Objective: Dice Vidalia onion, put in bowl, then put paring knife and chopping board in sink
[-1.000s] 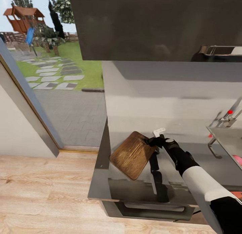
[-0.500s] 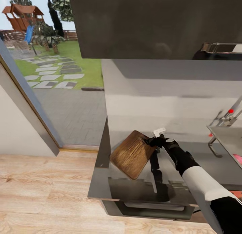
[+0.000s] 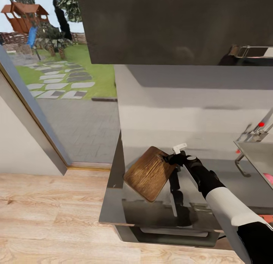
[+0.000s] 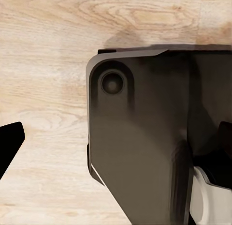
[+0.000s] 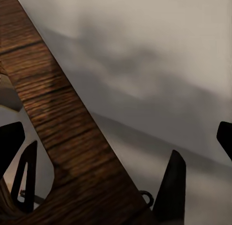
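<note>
The right gripper [image 3: 171, 158] is open over the far right corner of the chopping board [image 3: 150, 174], which lies flat on the countertop [image 3: 151, 213], probably to carry it right toward the sink [image 3: 258, 158]. The board is dark brown, streaky-grained, with rounded corners, at the counter's left end. Whether the left gripper is spread or pressed together, I cannot tell.

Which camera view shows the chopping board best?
The head view: the whole chopping board shows there, lying flat on the countertop. The right wrist view gives a close strip of its wood grain. The left wrist view faces the wooden floor.
</note>
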You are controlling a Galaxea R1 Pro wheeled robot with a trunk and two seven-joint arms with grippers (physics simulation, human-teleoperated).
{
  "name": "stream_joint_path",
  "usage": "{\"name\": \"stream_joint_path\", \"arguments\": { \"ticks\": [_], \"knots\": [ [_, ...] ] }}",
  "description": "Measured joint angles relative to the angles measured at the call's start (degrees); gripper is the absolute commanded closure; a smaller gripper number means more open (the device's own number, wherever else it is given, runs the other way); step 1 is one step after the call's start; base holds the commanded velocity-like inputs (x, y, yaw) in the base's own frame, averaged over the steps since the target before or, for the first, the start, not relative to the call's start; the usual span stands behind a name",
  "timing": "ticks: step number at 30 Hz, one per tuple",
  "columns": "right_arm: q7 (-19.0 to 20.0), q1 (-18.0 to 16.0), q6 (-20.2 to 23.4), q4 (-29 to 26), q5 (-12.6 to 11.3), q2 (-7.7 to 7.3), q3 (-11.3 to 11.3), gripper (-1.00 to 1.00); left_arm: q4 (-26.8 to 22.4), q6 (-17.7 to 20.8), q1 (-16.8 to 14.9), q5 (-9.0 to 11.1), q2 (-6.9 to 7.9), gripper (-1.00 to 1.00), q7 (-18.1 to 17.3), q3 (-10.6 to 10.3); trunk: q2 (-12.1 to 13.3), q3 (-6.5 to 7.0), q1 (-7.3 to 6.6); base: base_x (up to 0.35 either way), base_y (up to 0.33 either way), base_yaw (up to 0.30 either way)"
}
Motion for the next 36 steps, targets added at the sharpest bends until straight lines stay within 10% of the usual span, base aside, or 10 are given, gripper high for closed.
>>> {"name": "stream_joint_path", "arguments": {
  "ticks": [36],
  "knots": [
    [-0.06,0.00,-0.13,-0.40,0.20,0.00,0.10,-1.00,0.96,-0.09,0.00,-0.17,0.52,-1.00,0.00,0.00,0.00,-0.26,0.00,0.000,0.000,0.000]
  ]
}}
